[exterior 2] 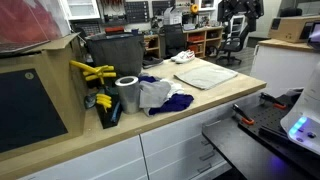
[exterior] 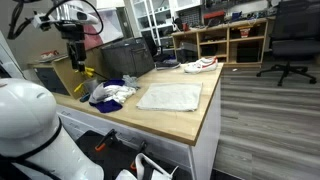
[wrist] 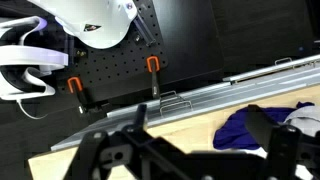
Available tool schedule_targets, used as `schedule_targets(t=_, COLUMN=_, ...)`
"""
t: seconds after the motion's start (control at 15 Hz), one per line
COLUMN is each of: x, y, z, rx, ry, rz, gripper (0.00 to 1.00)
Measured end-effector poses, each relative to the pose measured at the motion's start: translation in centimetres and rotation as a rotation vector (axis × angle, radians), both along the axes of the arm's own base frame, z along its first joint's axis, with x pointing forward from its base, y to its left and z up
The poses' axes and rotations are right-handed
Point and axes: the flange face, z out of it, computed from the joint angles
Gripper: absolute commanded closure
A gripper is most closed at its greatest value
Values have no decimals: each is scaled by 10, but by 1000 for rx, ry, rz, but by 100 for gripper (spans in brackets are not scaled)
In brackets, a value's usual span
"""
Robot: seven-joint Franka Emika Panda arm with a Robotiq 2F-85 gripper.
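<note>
A: fingers [wrist: 272, 150] state?
B: spread wide, nothing between them, hovering over the counter [exterior: 170, 125] front edge
A: nearest item?
B: purple cloth [wrist: 238, 130], crumpled in a heap with a white cloth [exterior: 112, 98], touching it, near a metal can [exterior 2: 127, 93]. In the wrist view it lies just beside one finger
A: handling?
B: my guess: light, limp, not fragile, not slippery. It will sag and likely drag the white one along. Pinch a raised fold on top of the purple, away from the overlap, not a flat hem against the wood
</note>
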Motion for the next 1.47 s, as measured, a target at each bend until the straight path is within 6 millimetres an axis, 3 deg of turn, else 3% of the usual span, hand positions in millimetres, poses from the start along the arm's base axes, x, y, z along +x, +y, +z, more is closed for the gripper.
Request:
schedule_targets(t=1.07, x=1, y=1, z=-1, rx=-2, ry=4, rz=1, gripper=0)
schedule_targets(t=1.27, x=16, y=6, z=-3, rx=-4, ry=-6, rz=2, gripper=0)
schedule_targets(t=1.47, x=45, y=16, z=-5, rx=6, ry=-30, rz=8, gripper=0)
